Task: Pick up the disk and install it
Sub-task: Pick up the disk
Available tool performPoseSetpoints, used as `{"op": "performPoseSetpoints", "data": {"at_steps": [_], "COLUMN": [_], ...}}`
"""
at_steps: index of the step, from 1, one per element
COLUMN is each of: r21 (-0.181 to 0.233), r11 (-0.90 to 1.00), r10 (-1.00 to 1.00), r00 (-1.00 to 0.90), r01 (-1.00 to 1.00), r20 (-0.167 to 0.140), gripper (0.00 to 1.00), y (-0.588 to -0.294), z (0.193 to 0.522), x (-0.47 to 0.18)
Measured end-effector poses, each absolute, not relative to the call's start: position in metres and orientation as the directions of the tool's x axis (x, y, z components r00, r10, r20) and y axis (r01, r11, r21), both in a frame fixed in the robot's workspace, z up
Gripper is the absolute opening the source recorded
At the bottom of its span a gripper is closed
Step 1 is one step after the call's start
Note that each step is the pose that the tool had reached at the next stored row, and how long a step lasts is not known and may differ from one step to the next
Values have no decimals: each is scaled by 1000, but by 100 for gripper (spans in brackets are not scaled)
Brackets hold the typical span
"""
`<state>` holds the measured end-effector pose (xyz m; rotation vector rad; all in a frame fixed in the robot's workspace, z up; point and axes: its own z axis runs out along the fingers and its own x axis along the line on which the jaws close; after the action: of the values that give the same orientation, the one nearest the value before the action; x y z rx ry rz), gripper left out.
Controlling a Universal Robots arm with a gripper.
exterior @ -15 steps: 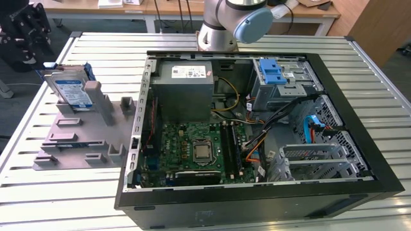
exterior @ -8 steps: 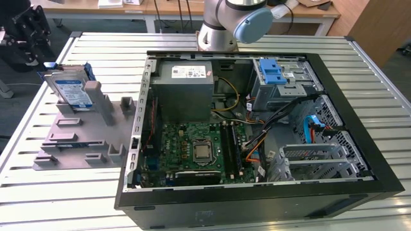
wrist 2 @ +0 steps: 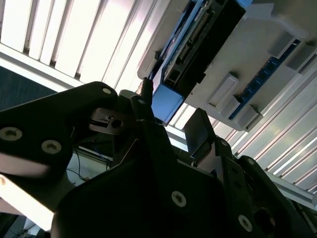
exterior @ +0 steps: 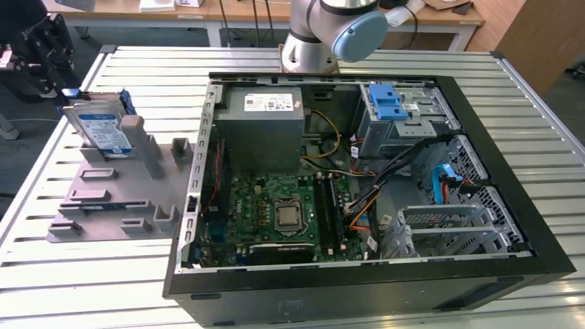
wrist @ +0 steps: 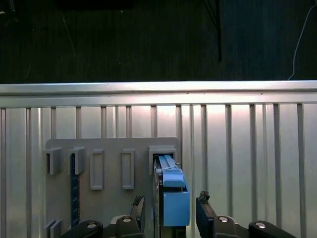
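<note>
disk [exterior: 98,130]: far on the exterior view's left, standing on edge in a slot of the grey holder [exterior: 109,202], label face showing, blue frame along its edges; not in the case yet.
pincer [wrist: 171,220]: spread wide, holding nothing; in the first wrist view its fingers [wrist: 137,208] sit one on each side of the disk's blue-framed end, slim gap on both sides, no contact that i can see.
key relation: disk lies straight ahead of the pincer, between the two fingers; its thin side spans the gap, and its long axis seems to run from the pincer down into the holder slot, roughly upright with a lean. closing would land on the two broad faces, my guess.
holder contents: several upright slots; one has the disk, another has a dark blue strip [wrist: 75,183], the others look bare.
counter [exterior: 82,288]: slatted metal, carries holder and case, holder just beside the case wall.
computer case [exterior: 366,291]: open, lying on its side, middle to right of the exterior view.
case contents: grey power-supply box [exterior: 265,133] at the far side, green motherboard [exterior: 279,212] nearer, blue latch [exterior: 388,103] on the upper drive bay, metal drive cage [exterior: 448,226] at the right with loose cables beside it.
progress: grasp lined up only, pick-up not done; install untouched, judging by the disk in the holder.
</note>
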<state>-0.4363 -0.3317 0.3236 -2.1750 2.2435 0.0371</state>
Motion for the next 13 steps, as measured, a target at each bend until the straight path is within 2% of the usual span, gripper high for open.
{"op": "performPoseSetpoints", "data": {"at_steps": [13], "r21": [5], "r11": [31], "r10": [-999], "r00": [-31], "r01": [-1000], "r20": [-27], "gripper": [53], "y": [-329], "z": [300], "x": [-437]}}
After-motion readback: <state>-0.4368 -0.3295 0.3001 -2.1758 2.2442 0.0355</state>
